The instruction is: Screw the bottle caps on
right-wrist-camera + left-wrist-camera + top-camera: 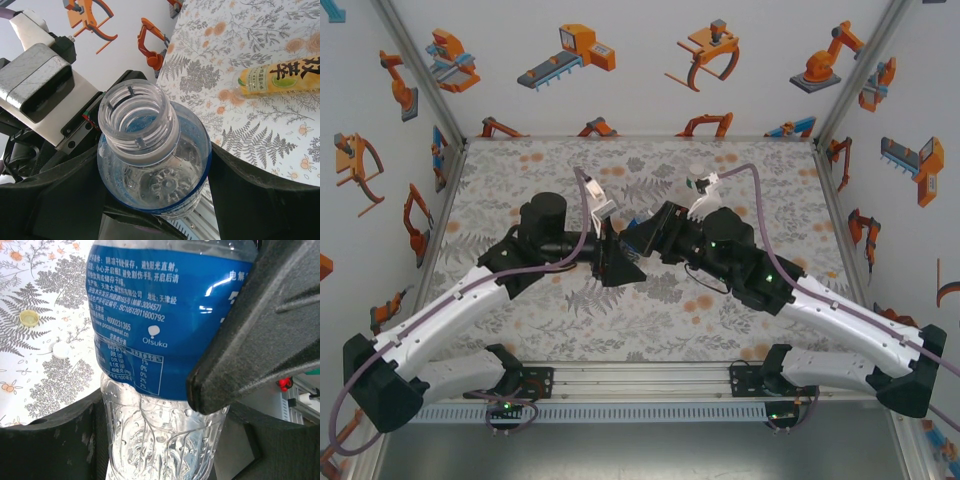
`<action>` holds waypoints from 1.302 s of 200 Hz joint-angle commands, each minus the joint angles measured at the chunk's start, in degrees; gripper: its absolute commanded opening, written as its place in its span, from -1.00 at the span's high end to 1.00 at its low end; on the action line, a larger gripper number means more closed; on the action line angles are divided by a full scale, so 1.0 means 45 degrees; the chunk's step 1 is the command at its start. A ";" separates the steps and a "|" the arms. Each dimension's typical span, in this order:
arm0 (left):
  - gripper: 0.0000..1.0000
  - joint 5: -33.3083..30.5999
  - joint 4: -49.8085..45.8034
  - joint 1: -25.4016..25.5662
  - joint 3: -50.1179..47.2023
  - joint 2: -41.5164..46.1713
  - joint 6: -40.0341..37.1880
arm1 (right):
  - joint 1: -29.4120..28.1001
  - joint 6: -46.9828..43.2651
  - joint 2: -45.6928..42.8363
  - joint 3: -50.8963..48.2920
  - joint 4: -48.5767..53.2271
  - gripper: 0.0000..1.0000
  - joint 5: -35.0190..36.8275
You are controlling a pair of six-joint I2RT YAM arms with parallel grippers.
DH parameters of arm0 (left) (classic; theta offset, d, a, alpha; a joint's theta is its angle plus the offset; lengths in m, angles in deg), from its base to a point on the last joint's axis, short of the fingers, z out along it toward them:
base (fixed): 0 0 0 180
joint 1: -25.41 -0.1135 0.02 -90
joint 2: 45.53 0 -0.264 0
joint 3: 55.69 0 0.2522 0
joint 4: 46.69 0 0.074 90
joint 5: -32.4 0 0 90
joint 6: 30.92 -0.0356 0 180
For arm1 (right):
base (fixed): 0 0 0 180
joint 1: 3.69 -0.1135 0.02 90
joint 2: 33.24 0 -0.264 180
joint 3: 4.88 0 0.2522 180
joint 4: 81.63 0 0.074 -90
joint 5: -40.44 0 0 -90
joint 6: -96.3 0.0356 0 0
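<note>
Open-necked clear bottle pinched tight in the right gripper!
The left gripper flanks its base, grip I can't tell; beyond, yellow cap and white cap lie on the mat, yellow-labelled bottle on its side.

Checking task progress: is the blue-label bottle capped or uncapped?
Uncapped: the right wrist view shows the blue-label bottle with a bare threaded neck and an open mouth.

Floral mat, grey ferns with orange blotches, is lying flat and covering the table from wall to wall. White wall panels are standing on three sides, carrying orange machine drawings. Aluminium struts are running up the back corners. Slotted metal rail is lying along the near edge.
</note>
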 commanded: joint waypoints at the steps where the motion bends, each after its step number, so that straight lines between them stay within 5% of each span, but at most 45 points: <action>1: -0.26 0.0511 -0.0086 -0.0057 0.0612 -0.0177 0.0080 | -0.0020 -0.0133 0.0242 0.0581 -0.0646 0.41 -0.0713; 49: -0.29 0.0502 0.0057 -0.0041 0.0662 -0.0222 0.0103 | -0.0021 0.0005 0.0536 0.0736 -0.0497 0.43 -0.0988; 101: -0.09 0.0560 -0.0174 -0.0047 0.0603 -0.0145 -0.0106 | -0.0018 -0.0013 0.0514 0.0766 -0.0415 0.42 -0.0919; 139: 0.06 0.0154 -0.0458 -0.0056 0.0396 0.0213 -0.0331 | 0.0042 -0.0545 0.0112 0.0937 0.0527 -0.16 -0.0217; 217: 0.85 -0.1140 -0.1807 -0.0023 0.0247 0.0600 -0.0882 | 0.1921 -0.2435 -0.0721 0.1621 0.2963 -0.32 -0.1284; 260: 1.00 -0.1199 -0.1591 0.0094 0.0110 0.0675 -0.0823 | 0.2864 -0.2309 -0.0740 0.1565 0.2651 -0.37 -0.2668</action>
